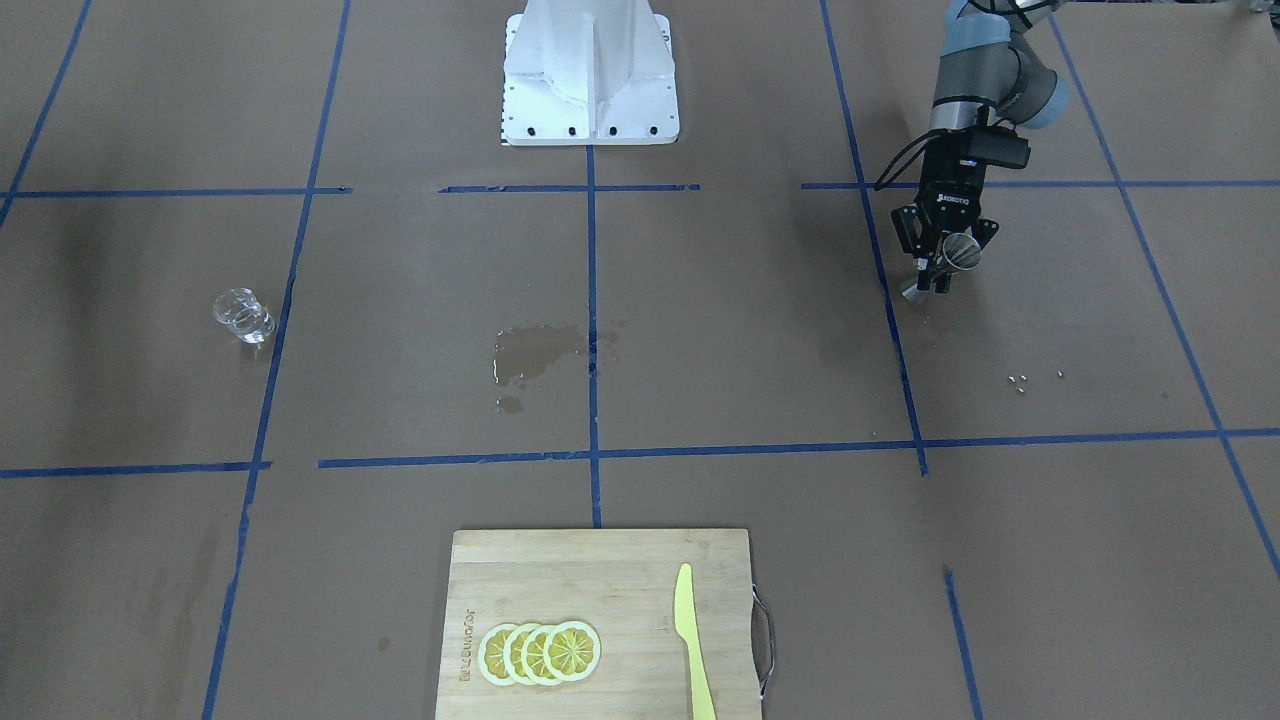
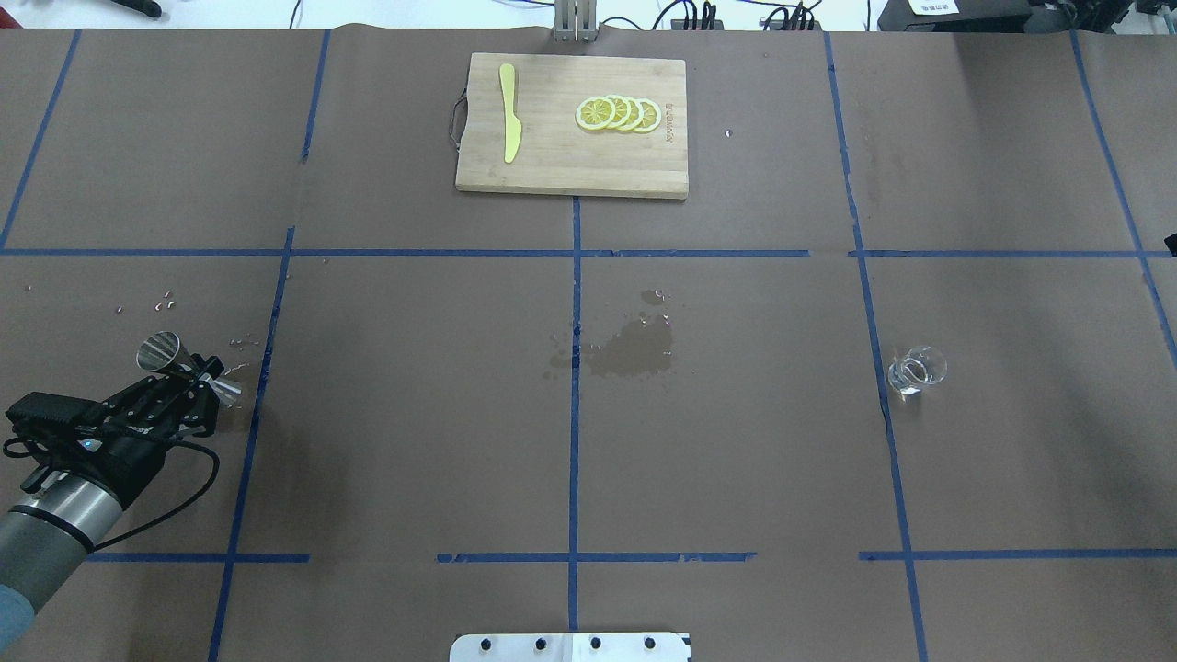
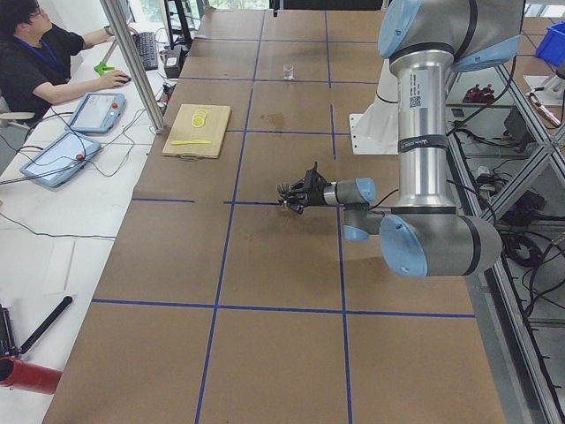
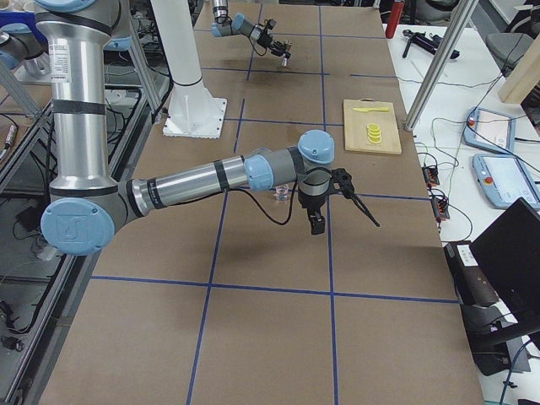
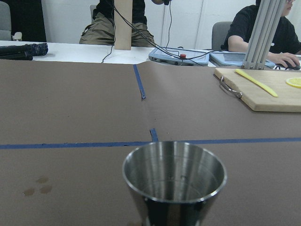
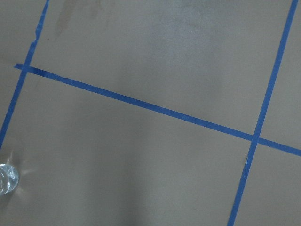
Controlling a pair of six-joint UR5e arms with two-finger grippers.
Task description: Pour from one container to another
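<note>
Closest up, in the left wrist view, is the steel jigger (image 5: 174, 181). It is held at a tilt with its mouth open at the top. The left end effector (image 2: 195, 379) is clamped on the jigger's thin middle, over the robot's left side of the tabletop (image 2: 414, 441). I see no drink inside the jigger; it looks dry.

The right end effector (image 4: 363, 211) hangs near the glass cup (image 2: 916, 370). A side view shows that its fingers are apart. The glass cup sits on the tabletop at the robot's right side, well apart from the jigger. It may hold a little clear water, but that is hard to tell. Between the two is a wet patch (image 2: 634, 345).

I think the pour could go wrong. The jigger's mouth is small, so water tipped too fast or from off to one side would miss and make another puddle. The cup is smooth and round, so it could slip in a loose hold. A bump could also twist the jigger.
</note>
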